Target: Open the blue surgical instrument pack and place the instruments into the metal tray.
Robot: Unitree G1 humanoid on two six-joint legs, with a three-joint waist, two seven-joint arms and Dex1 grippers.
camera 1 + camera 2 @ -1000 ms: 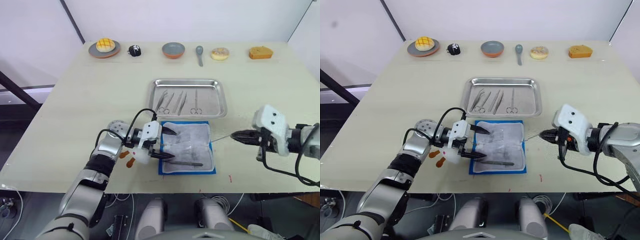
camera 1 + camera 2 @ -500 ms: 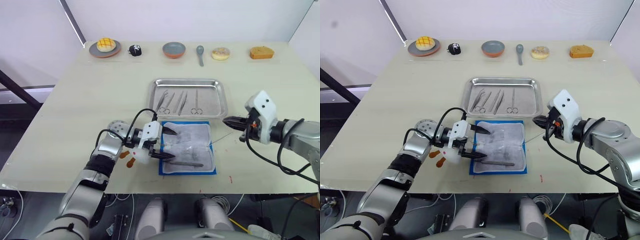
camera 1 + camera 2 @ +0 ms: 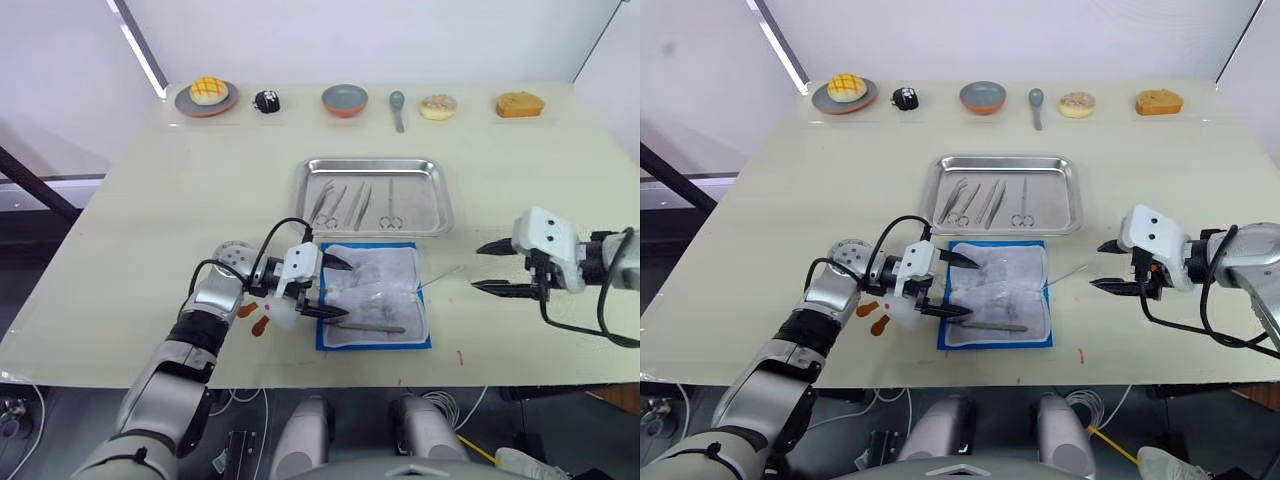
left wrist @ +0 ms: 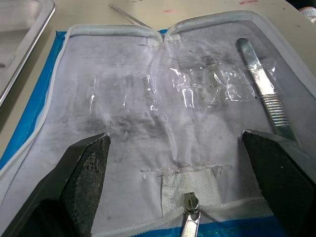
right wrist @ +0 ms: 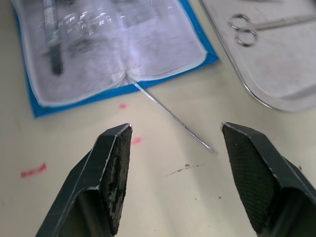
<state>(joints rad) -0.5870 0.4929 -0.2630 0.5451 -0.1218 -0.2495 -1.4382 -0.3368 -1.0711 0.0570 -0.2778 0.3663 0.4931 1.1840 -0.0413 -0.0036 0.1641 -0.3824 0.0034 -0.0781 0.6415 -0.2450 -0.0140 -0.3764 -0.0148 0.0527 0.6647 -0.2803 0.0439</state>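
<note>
Right gripper [image 5: 173, 163] open, nearer | thin probe [image 5: 170, 116] lies ahead between fingers, slanting from pack [image 5: 118, 44] | left gripper [image 3: 335, 288] open over pack

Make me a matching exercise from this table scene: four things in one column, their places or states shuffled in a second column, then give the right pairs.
Things:
1. blue surgical instrument pack
2. metal tray
3. thin probe
4. grey spoon

Places or states:
A. at the far edge of the table, between a bowl and a doughnut
B. lying open, with one tool left in its lining
C. holding five instruments
D. bare on the table, beside the pack's right edge

Pairs: 1-B, 2-C, 3-D, 4-A
</note>
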